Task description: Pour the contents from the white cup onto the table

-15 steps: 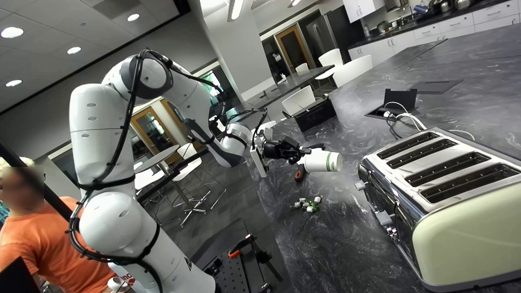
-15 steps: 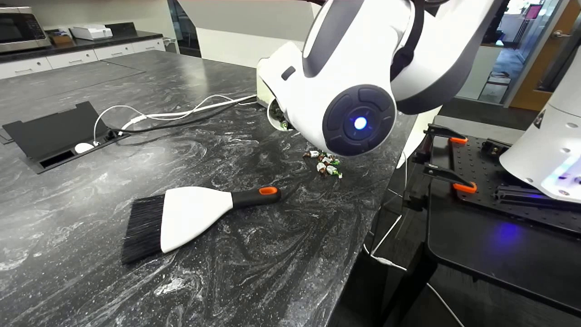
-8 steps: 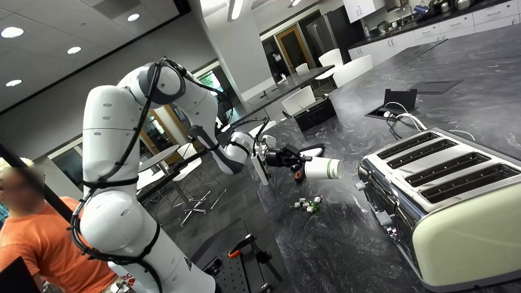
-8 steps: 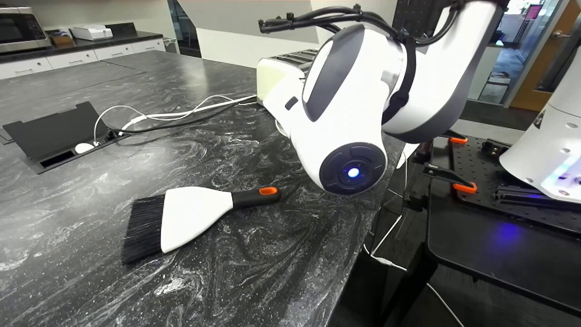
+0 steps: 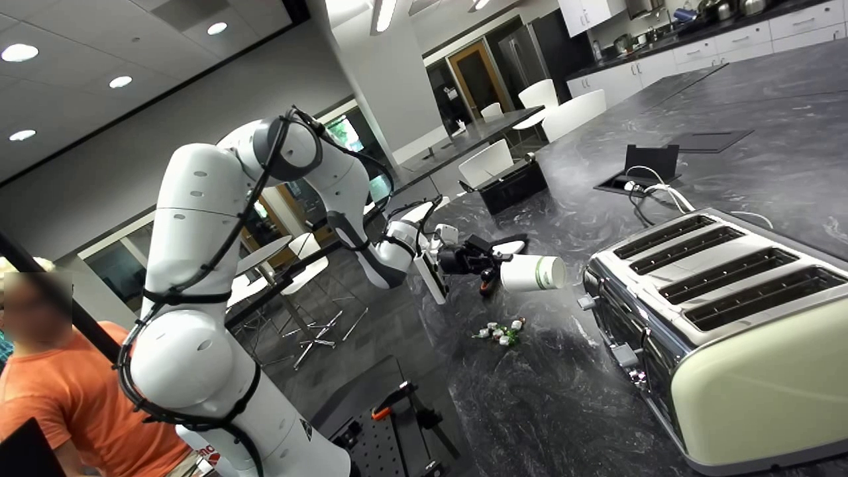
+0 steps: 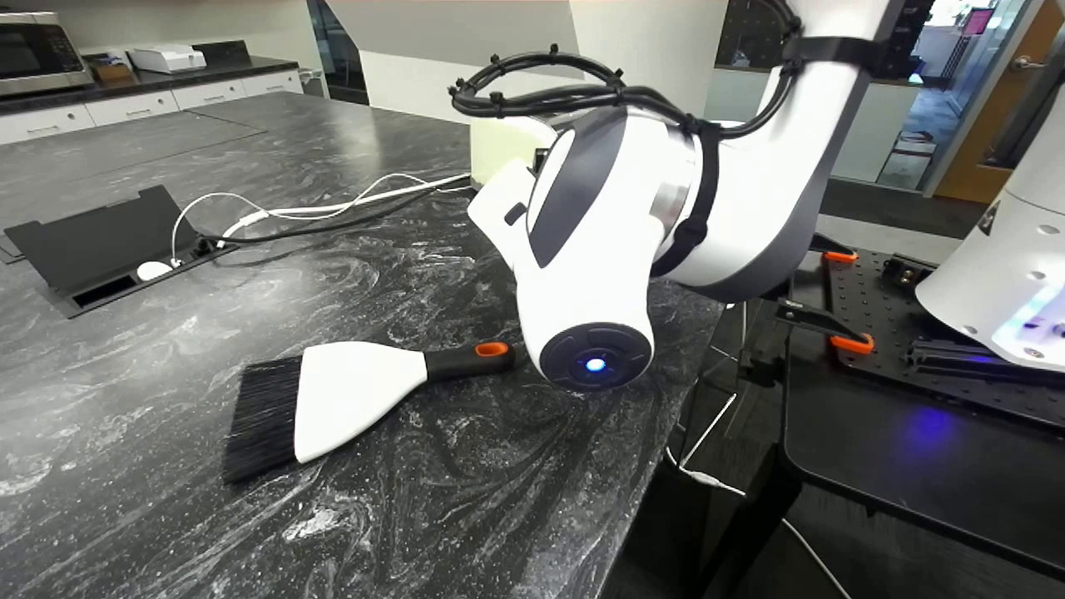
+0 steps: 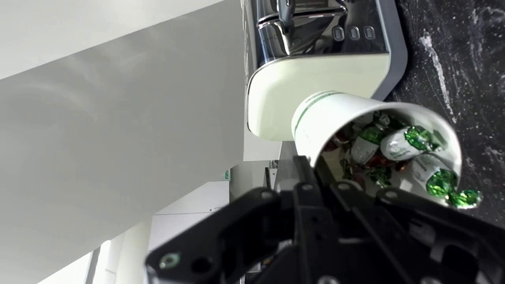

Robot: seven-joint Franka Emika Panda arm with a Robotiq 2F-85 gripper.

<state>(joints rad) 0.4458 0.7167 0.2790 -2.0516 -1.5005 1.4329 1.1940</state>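
A: State of the pincer (image 7: 313, 165)?
B: Almost closed. Two fingers (image 7: 303, 173), thin gap between them, wall of the white cup (image 5: 533, 273) clamped there near the rim.

A: Cup count, location?
B: One. Directly ahead of the pincer, held off the table (image 5: 530, 391).

A: Long axis, heading?
B: On its side. Axis runs outward from the pincer, close to level across an exterior view; that view is canted, so true slope is not determinable. Green-banded base end leads outward, to the toaster (image 5: 755, 371) side; mouth faces back toward the pincer.

A: Contents (image 7: 402, 146): tally?
B: Inside the cup, just beside the pincer's tips: three white-and-green wrapped pieces distinct, one with its green twist poking past the rim. Red-brown and further pieces beneath; number cannot be read. Below the pincer, on the table: one loose cluster (image 5: 500, 333), roughly five white pieces, overlapping, so approximate.

A: Other items?
B: One toaster, four slots, beyond the cup as seen from the pincer. One hand brush (image 6: 354, 395), white head, black bristles, lying on the table off to one side of the pincer; handle end carries an orange-edged hole.
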